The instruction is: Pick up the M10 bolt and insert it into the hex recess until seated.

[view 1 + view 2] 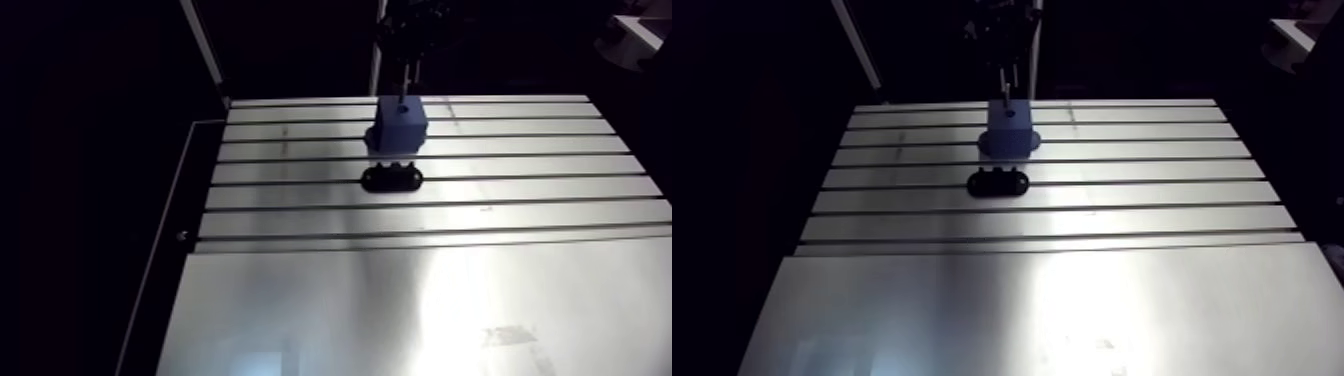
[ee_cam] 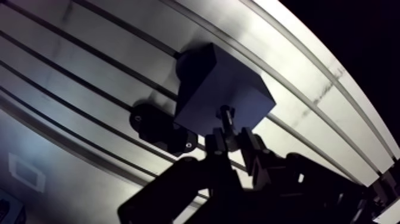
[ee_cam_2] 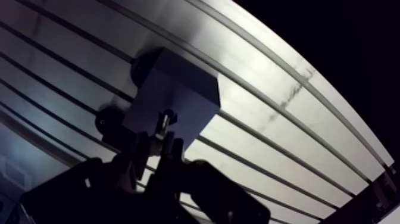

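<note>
the pincer (image 2: 230,142) is drawn in narrow on the m10 bolt (image 2: 225,117), fingers pressed to its sides, so it's holding it. the bolt hangs over the top face of the blue block (image 2: 217,83), its far end at or just into the dark recess there; i can't tell how deep. its long axis runs straight out from the fingers, upright to the bench (image 2: 89,56), pointing down at the block. i'd judge it stiff steel, light but slick, best gripped across the shank near the head. a black holder (image 2: 156,126) lies just beside the block.
</note>
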Controlling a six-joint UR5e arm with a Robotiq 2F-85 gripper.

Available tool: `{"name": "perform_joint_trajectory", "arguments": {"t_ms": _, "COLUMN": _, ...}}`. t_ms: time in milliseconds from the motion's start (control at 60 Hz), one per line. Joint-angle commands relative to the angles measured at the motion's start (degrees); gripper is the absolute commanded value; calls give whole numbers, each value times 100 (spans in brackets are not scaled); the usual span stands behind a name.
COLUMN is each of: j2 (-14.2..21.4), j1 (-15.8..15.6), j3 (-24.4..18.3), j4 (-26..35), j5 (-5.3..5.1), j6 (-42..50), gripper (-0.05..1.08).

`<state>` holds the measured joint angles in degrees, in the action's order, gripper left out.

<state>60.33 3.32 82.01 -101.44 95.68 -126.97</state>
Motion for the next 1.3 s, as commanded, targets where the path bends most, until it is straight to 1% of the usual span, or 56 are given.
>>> {"name": "perform_joint_trajectory", "arguments": {"t_ms": 17, "j2": 0, "j1": 1, "j3": 12, "j4": -2, "j5": -1, "j6": 0, "gripper": 108}}
{"name": "perform_joint_trajectory", "arguments": {"t_ms": 333, "j2": 0, "j1": 2, "j3": 39, "j4": -68, "j5": -1, "j6": -7, "gripper": 108}}
{"name": "perform_joint_trajectory", "arguments": {"t_ms": 450, "j2": -8, "j1": 2, "j3": 55, "j4": -118, "j5": -18, "j6": -10, "gripper": 108}}
{"name": "perform_joint_trajectory", "arguments": {"t_ms": 1300, "j2": -9, "j1": 54, "j3": 135, "j4": -118, "j5": -10, "j6": -18, "gripper": 108}}
